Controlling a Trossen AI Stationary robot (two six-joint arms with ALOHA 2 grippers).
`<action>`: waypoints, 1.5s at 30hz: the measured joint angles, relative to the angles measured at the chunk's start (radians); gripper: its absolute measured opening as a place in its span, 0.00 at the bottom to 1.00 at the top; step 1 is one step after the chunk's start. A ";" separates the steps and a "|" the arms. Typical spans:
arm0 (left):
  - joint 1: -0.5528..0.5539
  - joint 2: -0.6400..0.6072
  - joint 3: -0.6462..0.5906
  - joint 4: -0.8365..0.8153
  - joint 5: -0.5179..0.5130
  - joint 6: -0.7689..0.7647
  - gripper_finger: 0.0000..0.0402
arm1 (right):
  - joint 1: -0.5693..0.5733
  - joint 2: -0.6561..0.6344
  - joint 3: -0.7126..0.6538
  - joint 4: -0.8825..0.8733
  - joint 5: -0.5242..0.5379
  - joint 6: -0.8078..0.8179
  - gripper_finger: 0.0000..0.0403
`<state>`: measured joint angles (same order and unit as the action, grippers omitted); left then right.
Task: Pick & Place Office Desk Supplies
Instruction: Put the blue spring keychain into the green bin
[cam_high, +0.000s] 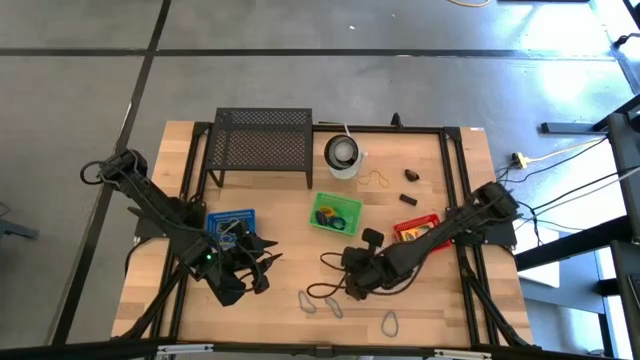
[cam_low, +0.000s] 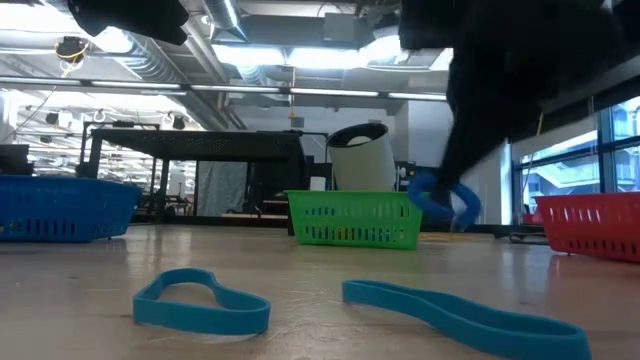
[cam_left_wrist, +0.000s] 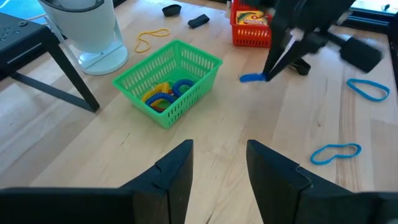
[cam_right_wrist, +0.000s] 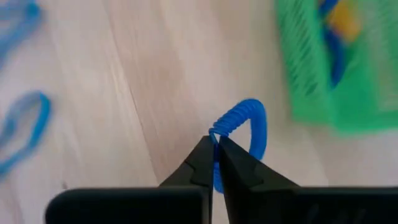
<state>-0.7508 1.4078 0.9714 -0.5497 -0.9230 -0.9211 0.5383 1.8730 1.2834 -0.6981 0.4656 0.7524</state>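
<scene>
Pinching a blue loop (cam_right_wrist: 252, 134) between its closed fingertips, the right gripper (cam_right_wrist: 215, 149) hangs just above the wood, a little to the near right of the green basket (cam_left_wrist: 186, 93); the band dangles clear of the table in the low view, so it is carried and not dragged. The grip sits on one thin edge of the loop, which leaves most of it free to swing; I judge a slow move toward the basket would keep it from slipping out. That basket already holds blue and yellow loops, which suggests it is the bin for this kind of item.

The left gripper (cam_left_wrist: 217, 171) waits at the near left of the table, its two fingers parted with nothing between them, pointing across toward the basket; beside that arm stands a blue basket (cam_high: 232, 219), and at the right a red basket (cam_left_wrist: 252, 34) holds a yellow-green box (cam_left_wrist: 252, 17).

More blue loops (cam_low: 200, 300) lie loose along the near edge, well apart from any bin, so much sorting looks left to do; a yellow band (cam_left_wrist: 151, 40) and two small black clips (cam_left_wrist: 199, 21) rest farther back, near the white cup (cam_left_wrist: 87, 28) and the black mesh rack (cam_high: 262, 140).
</scene>
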 joint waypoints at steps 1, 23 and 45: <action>0.000 0.000 0.000 0.000 0.000 0.000 0.36 | 0.003 -0.015 0.005 0.019 0.037 -0.010 0.04; 0.000 0.001 0.000 0.000 0.000 0.000 0.36 | -0.036 -0.127 0.013 0.608 0.145 -0.547 0.04; 0.009 0.149 -0.001 0.018 -0.026 -0.008 0.36 | -0.312 -0.129 -0.226 0.458 0.115 -0.105 0.06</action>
<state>-0.7415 1.5566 0.9703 -0.5313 -0.9494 -0.9295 0.2266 1.7443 1.0572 -0.2401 0.5810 0.6475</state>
